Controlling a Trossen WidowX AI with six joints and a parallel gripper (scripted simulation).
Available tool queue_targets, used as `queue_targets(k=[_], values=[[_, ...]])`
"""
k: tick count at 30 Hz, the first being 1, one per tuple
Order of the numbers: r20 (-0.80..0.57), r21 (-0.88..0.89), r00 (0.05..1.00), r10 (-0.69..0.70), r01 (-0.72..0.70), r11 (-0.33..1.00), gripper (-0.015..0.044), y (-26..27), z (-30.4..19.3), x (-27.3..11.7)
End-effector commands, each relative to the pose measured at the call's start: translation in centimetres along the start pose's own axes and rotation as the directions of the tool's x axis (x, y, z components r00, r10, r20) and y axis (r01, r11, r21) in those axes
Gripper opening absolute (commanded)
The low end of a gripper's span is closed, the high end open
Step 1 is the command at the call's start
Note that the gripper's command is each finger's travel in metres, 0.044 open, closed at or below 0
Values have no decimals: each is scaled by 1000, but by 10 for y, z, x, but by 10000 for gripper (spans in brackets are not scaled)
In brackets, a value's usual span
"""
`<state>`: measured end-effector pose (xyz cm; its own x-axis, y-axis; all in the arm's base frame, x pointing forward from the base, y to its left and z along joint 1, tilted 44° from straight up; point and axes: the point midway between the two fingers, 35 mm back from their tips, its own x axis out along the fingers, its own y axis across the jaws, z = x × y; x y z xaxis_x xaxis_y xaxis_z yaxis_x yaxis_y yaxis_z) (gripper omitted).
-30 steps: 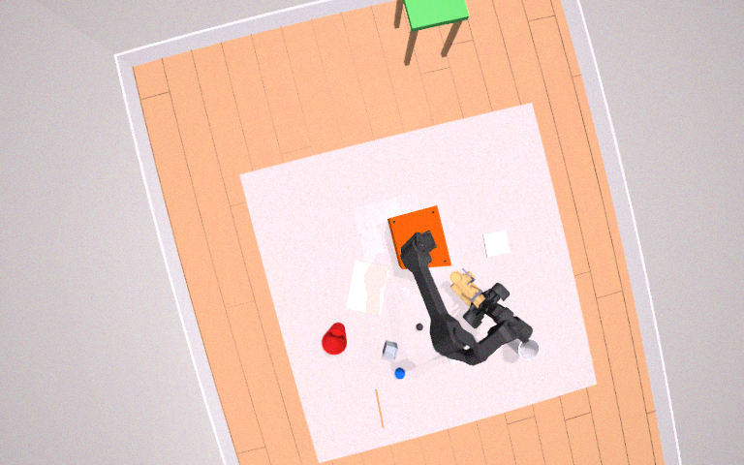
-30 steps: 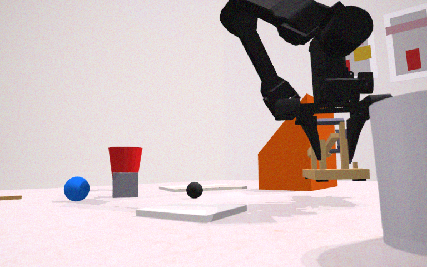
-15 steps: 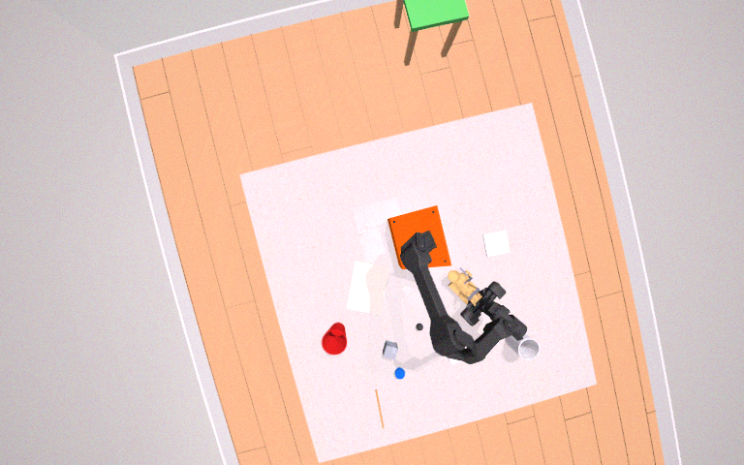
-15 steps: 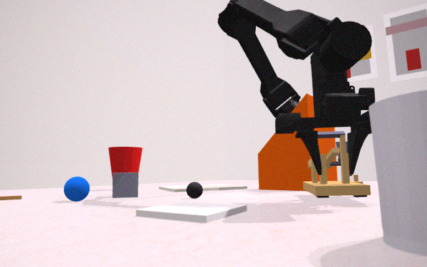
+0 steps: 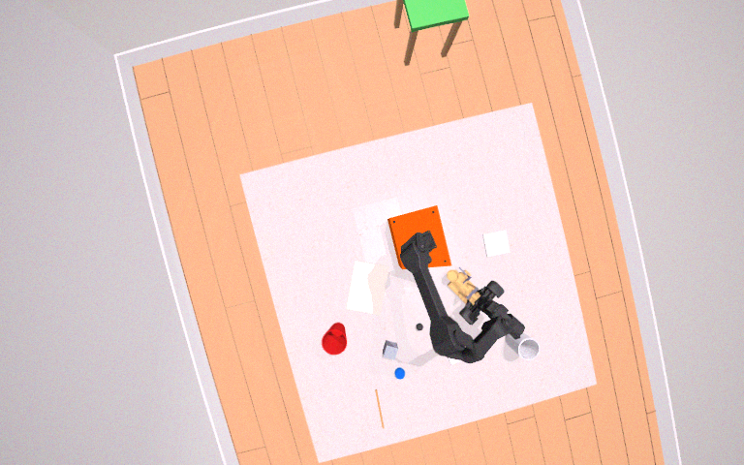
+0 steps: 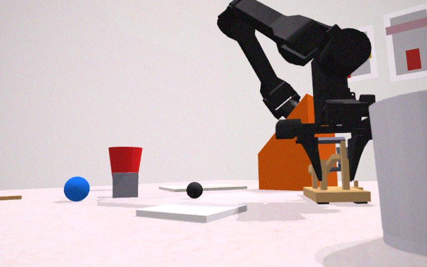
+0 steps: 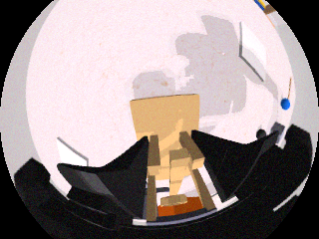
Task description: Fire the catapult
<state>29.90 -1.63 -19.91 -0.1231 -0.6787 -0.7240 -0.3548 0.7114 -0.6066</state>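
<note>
The wooden catapult (image 5: 459,285) (image 6: 338,196) (image 7: 164,112) is upright, its base at table height; the exterior view does not show clearly whether its feet touch the table. My gripper (image 5: 480,300) (image 6: 336,180) (image 7: 170,135) points down and is shut on its uprights, one finger on each side. The white mug (image 5: 528,349) (image 6: 400,173) stands upright, to the lower right of the catapult in the top view. A small black ball (image 5: 418,326) (image 6: 194,189) (image 7: 260,133) and a larger blue ball (image 5: 399,373) (image 6: 77,188) (image 7: 285,104) lie on the table, away from the gripper.
The orange block (image 5: 417,219) (image 6: 267,169) stands close behind the catapult. A grey cube (image 5: 390,350) (image 6: 125,184), a red cup (image 5: 334,341) (image 6: 125,158) and a thin stick (image 5: 379,408) (image 6: 10,197) lie farther left. Flat white tiles (image 5: 496,243) (image 6: 188,212) lie about the table.
</note>
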Motion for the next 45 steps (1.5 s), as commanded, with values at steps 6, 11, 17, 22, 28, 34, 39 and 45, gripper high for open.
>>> queue_targets(k=[6,11,17,22,28,34,39,45], values=[[0,3,1000,1,-1,1000,236,0,0,0],[0,3,1000,1,-1,1000,368,0,0,0],[5,1,1000,6,-6,1000,440,1,4,-77],[4,1,1000,6,-6,1000,440,1,1,-102],[7,-5,1000,1,-1,1000,440,2,0,-95],[2,-5,1000,0,0,1000,440,1,-1,-61],[2,-5,1000,-1,1,1000,440,1,-2,-50],[2,-5,1000,-1,1,1000,440,1,-2,-45]])
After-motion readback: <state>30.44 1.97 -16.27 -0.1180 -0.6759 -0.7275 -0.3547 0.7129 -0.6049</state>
